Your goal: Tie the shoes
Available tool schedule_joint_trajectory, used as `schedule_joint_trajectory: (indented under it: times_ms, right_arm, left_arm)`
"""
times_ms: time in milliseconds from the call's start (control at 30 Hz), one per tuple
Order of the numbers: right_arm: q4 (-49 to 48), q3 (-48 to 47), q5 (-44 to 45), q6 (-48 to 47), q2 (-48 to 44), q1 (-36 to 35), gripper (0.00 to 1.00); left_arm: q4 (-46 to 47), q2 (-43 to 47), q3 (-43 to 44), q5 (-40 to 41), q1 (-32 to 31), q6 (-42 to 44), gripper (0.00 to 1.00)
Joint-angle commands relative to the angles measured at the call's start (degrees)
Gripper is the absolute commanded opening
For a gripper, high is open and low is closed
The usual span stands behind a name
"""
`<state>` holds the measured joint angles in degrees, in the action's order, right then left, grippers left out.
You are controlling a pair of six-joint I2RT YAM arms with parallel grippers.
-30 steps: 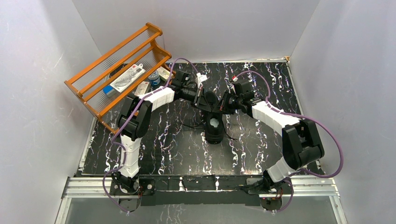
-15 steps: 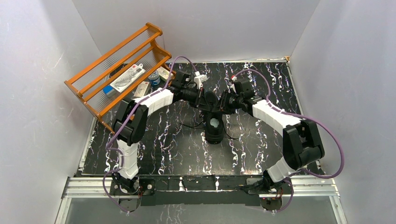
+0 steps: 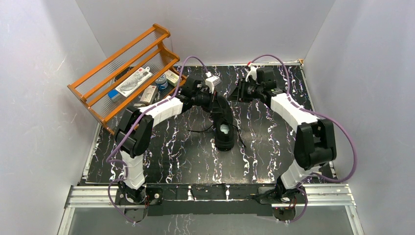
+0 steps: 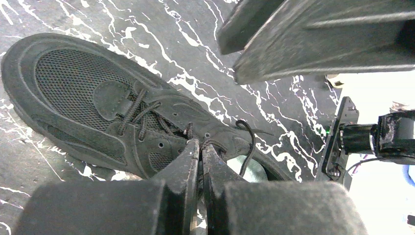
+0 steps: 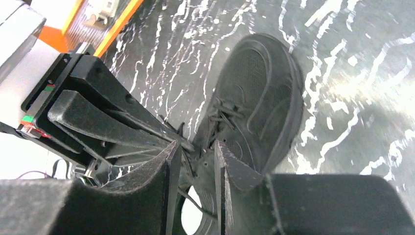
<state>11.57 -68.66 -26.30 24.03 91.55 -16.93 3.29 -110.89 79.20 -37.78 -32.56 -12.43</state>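
The black sneaker lies mid-table, its pale insole showing. In the left wrist view the shoe runs from its mesh toe at upper left to the opening at lower right. My left gripper is shut at the top eyelets, pinching a black lace; a loose lace end curls over the insole. From above, the left gripper sits over the shoe. My right gripper is open and empty, with the shoe beyond it. From above, the right gripper hangs just right of the shoe's toe.
An orange wooden rack holding small packets stands at the far left. Thin lace ends trail on the black marbled table on both sides of the shoe. White walls close in the left, back and right.
My right gripper has lifted and drawn back from the shoe toward the back wall. My left gripper has shifted slightly back over the shoe, still shut.
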Motion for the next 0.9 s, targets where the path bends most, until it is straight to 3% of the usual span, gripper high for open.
schedule_joint_trajectory:
  times_ms: [0, 100, 200, 400, 567, 867]
  right_arm:
    - [-7.57, -3.33, -12.42, -9.05, 3.33, -0.3, 0.39]
    - [-10.68, -0.13, -14.46, -16.67, 1.08, -0.25, 0.51]
    - [-5.38, -0.14, -16.17, -28.24, -0.16, -0.74, 0.53]
    - [-2.02, 5.14, -19.41, -39.95, -5.26, -1.84, 0.48]
    - [-4.1, 11.15, -21.54, -43.3, -9.27, -2.4, 0.45]
    - [-1.74, 12.79, -18.8, -49.67, -8.44, -7.39, 0.46]
  left_arm:
    - [2.58, 4.04, -0.53, 2.6, -0.05, 0.9, 0.0]
    - [1.31, 4.83, -1.2, 2.83, -0.05, 1.4, 0.0]
    - [2.19, 6.06, -2.69, 2.35, -0.05, 0.66, 0.0]
    - [2.34, 5.36, -2.65, 1.52, 0.12, -1.02, 0.0]
    - [2.67, 4.55, -2.0, 1.26, 0.17, -1.98, 0.0]
    - [3.29, 3.87, -0.86, -0.54, 0.39, -3.38, 0.0]
